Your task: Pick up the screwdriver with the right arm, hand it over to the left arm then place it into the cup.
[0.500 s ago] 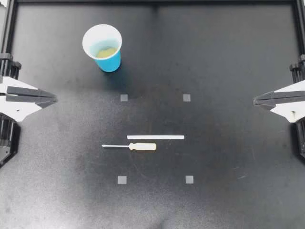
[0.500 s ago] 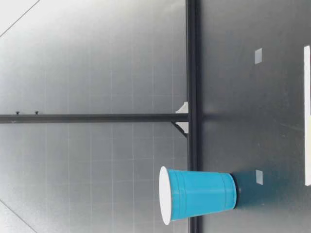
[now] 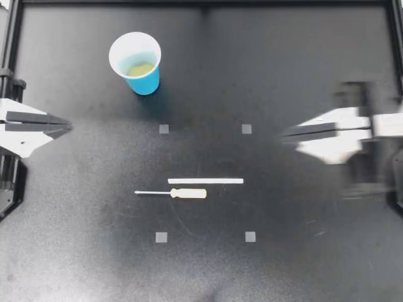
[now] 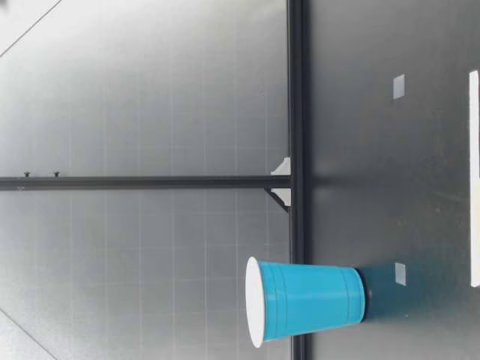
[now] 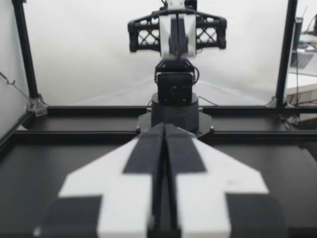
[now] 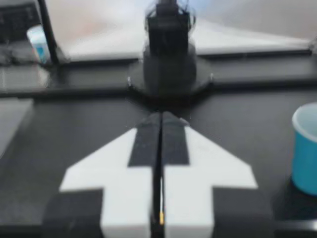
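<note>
The screwdriver [image 3: 173, 193], with a pale yellow handle and a thin metal shaft pointing left, lies flat near the middle of the black table, just below a white strip [image 3: 205, 181]. The blue cup [image 3: 136, 63] stands upright at the back left, white inside; it also shows in the low view as the cup [image 4: 306, 301] and in the right wrist view as the cup [image 6: 305, 148]. My left gripper [image 3: 65, 129] rests shut and empty at the left edge. My right gripper [image 3: 287, 133], blurred, is shut and empty, right of the screwdriver and well apart from it.
Small grey square markers [image 3: 164, 129] frame the middle of the table. A black frame rail [image 3: 201, 3] runs around the table's edges. In the left wrist view the right arm's base [image 5: 175, 96] stands across the table.
My right gripper has swung in from the right edge toward the table's middle. The left gripper, screwdriver and cup have not moved.
</note>
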Robot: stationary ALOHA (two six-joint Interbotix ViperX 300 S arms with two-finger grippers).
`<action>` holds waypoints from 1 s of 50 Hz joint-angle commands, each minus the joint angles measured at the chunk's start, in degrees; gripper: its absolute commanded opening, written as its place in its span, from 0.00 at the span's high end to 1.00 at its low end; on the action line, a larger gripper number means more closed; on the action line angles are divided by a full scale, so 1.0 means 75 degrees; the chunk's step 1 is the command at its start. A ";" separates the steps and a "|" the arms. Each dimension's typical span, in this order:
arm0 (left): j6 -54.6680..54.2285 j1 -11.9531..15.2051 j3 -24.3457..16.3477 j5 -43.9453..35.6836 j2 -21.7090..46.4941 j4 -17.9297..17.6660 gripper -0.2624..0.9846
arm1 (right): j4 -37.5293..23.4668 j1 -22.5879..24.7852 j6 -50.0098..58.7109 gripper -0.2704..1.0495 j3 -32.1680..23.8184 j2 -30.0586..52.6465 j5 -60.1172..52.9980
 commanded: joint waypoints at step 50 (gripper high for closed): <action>0.0035 0.0023 0.0188 -0.0035 0.0000 -0.0012 0.71 | 0.0035 0.0000 0.0164 0.31 -0.6340 0.6762 0.7066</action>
